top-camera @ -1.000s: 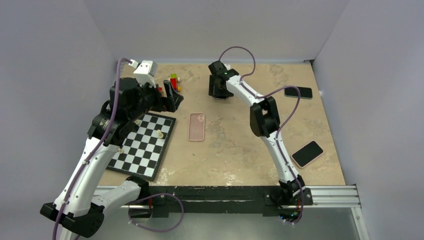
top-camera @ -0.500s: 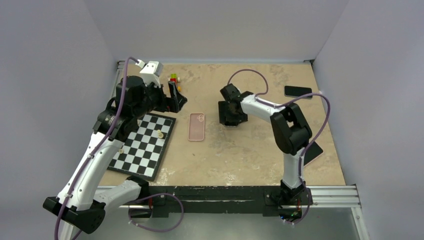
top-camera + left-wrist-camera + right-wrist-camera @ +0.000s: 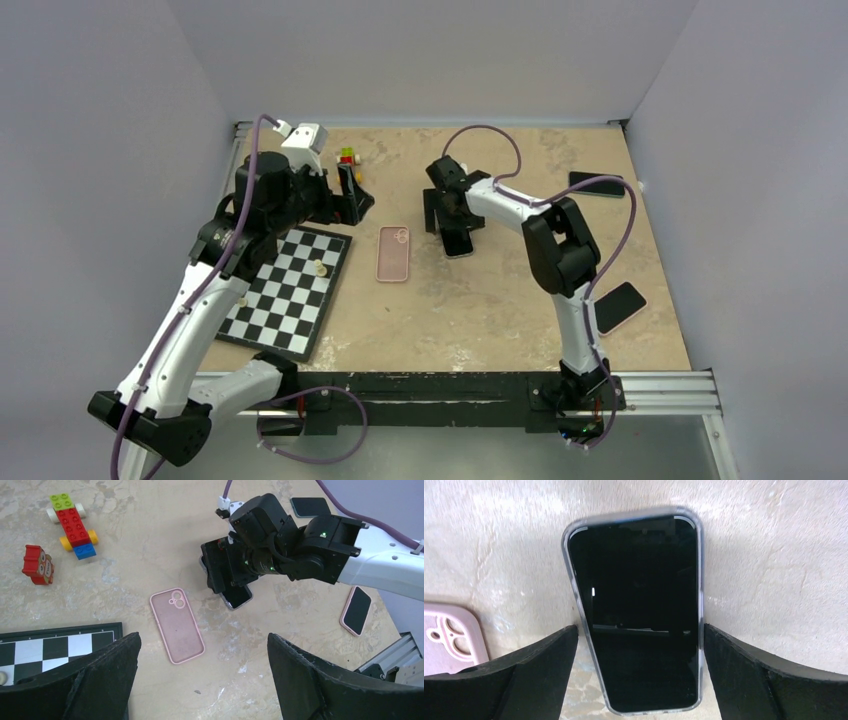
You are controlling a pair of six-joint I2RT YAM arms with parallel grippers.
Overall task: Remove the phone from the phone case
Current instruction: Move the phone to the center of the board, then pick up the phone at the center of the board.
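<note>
- Phone (image 3: 639,610): lies flat on the table (image 3: 480,310), dark screen up, about mid-table and a little toward the far side. It is out of its case.
- Phone case (image 3: 393,253): pink and empty, flat on the table just left of the phone and apart from it (lens cut-outs at its far end).
- Right gripper (image 3: 638,675): directly above the phone, jaws spread wide and gripping nothing. One finger stands along each long edge of the phone; whether they touch it cannot be told.
- Left gripper (image 3: 200,680): raised over the left part of the table, near the far corner of the chessboard (image 3: 285,290). Jaws fully apart and empty.
- Chessboard: left side of the table, with a pale piece (image 3: 319,267) standing on it.
- Toy brick car (image 3: 72,525) and red figure (image 3: 37,565): far left, beyond the board.
- Dark phone (image 3: 597,184): far right of the table.
- Pink-edged phone (image 3: 620,305): near right, partly behind the right arm.
</note>
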